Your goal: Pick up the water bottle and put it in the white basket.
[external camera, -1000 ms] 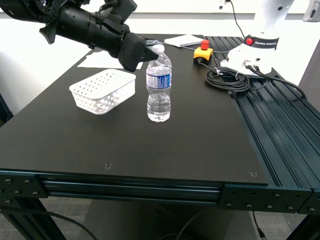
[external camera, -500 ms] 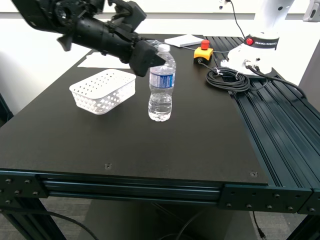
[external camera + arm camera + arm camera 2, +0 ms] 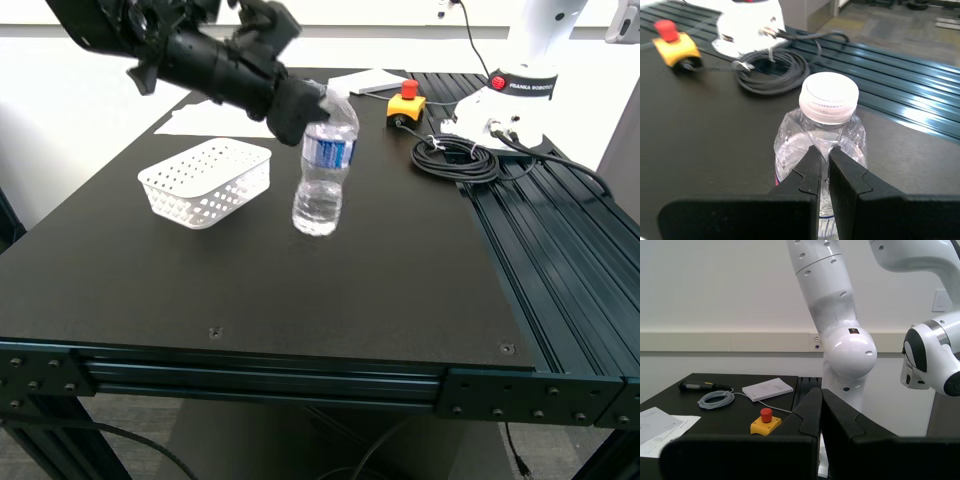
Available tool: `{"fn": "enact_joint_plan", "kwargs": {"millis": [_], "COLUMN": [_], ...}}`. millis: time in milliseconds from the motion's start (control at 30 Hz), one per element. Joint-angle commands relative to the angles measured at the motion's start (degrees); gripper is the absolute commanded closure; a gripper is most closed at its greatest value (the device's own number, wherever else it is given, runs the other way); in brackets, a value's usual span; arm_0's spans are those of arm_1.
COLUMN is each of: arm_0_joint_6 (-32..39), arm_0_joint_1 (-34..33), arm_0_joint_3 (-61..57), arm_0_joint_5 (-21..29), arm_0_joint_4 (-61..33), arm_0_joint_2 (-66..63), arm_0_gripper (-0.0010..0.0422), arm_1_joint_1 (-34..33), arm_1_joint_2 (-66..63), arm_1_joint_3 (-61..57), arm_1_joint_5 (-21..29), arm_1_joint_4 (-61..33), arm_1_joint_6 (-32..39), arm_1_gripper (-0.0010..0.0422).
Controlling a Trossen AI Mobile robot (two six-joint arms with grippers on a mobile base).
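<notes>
One small clear ribbed plastic water bottle (image 3: 322,168) is held tilted just above the black surface (image 3: 300,280), beside the white holey plastic basket (image 3: 207,181). The first pincer (image 3: 823,152), closed, is holding its neck; the second pincer (image 3: 819,396) is closed on nothing.

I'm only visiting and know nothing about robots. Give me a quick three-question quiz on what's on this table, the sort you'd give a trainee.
1. True or false: the water bottle lies inside the white basket.
2. The button on the yellow box is: A red, B green, C blue.
3. Fill in: in the exterior view the bottle is ____ (upright or tilted).
Key: 1 false; 2 A; 3 tilted.
</notes>
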Motion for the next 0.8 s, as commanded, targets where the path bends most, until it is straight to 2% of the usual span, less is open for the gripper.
{"fn": "enact_joint_plan", "kwargs": {"millis": [33,133,267,400,467,533,800], "arm_0_joint_6": [0.00,0.02,0.00,0.00,0.00,0.00,0.00], "arm_0_joint_1": [0.04,0.04,0.04,0.02,0.02,0.04,0.04], "arm_0_joint_3": [0.07,0.07,0.07,0.07,0.07,0.07,0.07], "arm_0_joint_5": [0.00,0.00,0.00,0.02,0.00,0.00,-0.02], "arm_0_joint_4": [0.17,0.17,0.17,0.17,0.15,0.15,0.15], "arm_0_joint_2": [-0.02,-0.02,-0.02,-0.02,-0.02,-0.02,-0.02], "arm_0_gripper": [0.0412,0.0412,0.0412,0.0412,0.0412,0.0412,0.0412], "arm_1_joint_1": [1.68,4.81,11.17,19.10,21.68,22.18,22.23], "arm_1_joint_2": [-4.50,-9.86,-14.25,-14.14,-13.99,-14.01,-13.60], "arm_1_joint_3": [0.11,0.11,0.07,0.04,0.04,0.04,0.04], "arm_1_joint_5": [-1.01,-1.11,-5.05,-4.90,-2.86,-1.33,-1.84], "arm_1_joint_4": [0.96,0.83,-2.80,-6.03,-6.19,-6.12,-6.16], "arm_1_joint_6": [0.66,0.55,1.51,1.42,1.22,1.77,1.49], "arm_1_gripper": [0.0413,0.0413,0.0413,0.0413,0.0413,0.0413,0.0413]}}
